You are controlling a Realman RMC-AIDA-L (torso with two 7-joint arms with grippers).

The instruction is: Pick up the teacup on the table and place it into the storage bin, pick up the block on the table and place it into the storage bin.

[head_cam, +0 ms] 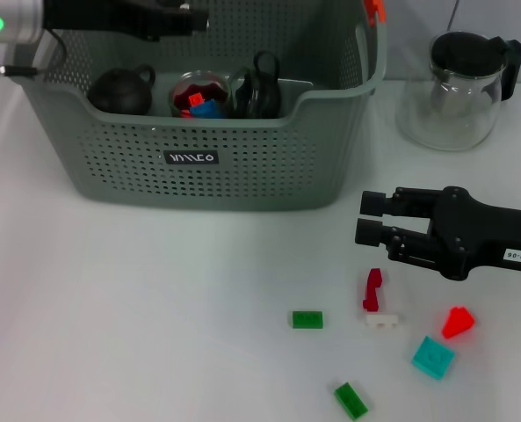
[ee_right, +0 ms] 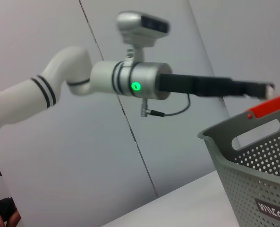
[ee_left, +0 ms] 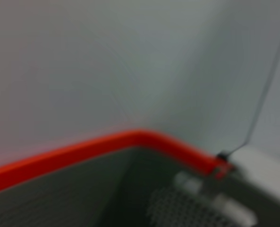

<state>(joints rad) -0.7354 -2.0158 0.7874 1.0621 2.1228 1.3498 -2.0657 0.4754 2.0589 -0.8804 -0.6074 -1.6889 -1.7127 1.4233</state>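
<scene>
While I scan the head view from its left edge, my left gripper is extended above the far-left part of the storage bin, over its interior. I cannot tell whether its fingers are released or clenched; nothing visible hangs from them. In the right wrist view, the same arm reaches level above the bin rim, with a green indicator lit on its wrist.

The storage bin is a grey-green perforated basket standing on the white table at far left-centre, with a black label on its near wall and an orange handle clip at its far-right corner. Inside, from left to right, I see a dark teapot, a glass teacup holding red and blue blocks, and a black ring-shaped item.

Right of the bin, at the far side, stands a glass pitcher with a black lid.

Nearer, loose blocks lie on the table: a green block, a second green block, a dark red block touching a white block, a teal block and a bright red block.

My right gripper hovers just beyond the dark red block, pointing left, fingers slightly parted and grasping nothing.
</scene>
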